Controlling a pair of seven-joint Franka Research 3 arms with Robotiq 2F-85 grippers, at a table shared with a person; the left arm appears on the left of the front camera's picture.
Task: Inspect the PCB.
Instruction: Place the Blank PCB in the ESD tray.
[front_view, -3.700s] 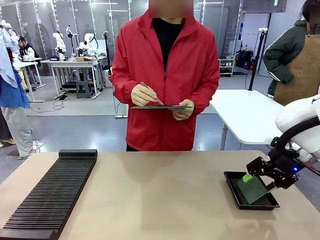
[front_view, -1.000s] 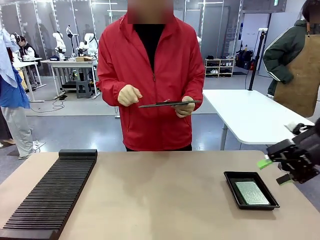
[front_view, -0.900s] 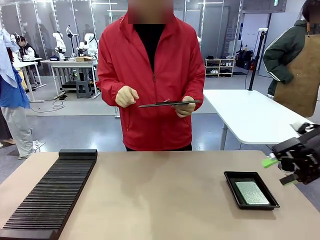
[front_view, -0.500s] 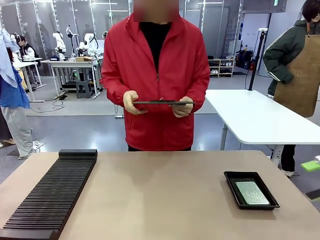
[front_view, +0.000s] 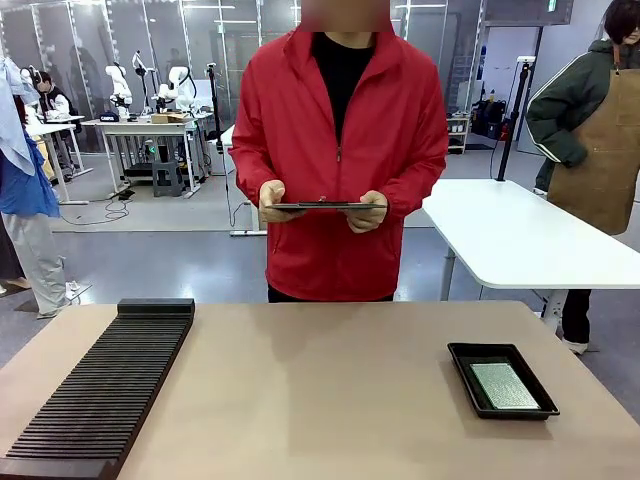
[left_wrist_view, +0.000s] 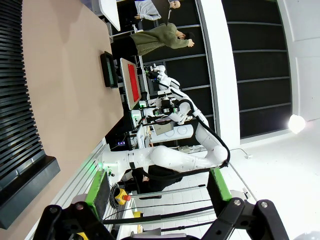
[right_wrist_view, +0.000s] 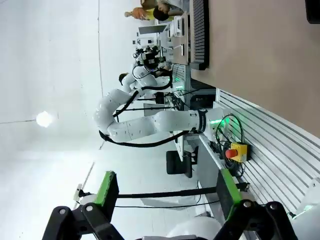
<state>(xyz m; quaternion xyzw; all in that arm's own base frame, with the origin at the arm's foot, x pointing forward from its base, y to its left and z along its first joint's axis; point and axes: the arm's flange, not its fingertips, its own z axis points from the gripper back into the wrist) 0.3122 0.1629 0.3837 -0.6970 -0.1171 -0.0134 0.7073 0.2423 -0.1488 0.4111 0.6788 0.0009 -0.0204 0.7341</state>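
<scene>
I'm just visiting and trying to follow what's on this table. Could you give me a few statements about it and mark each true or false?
1. The PCB lies flat in the black tray. True.
2. The right gripper is clamped on the PCB. False: its jaws are open and empty, away from the table.
3. The person in the red jacket holds a dark tablet with both hands. True.
4. The black slotted rack sits beside the tray. False: it is at the table's opposite side.
5. The left gripper is open. True.
</scene>
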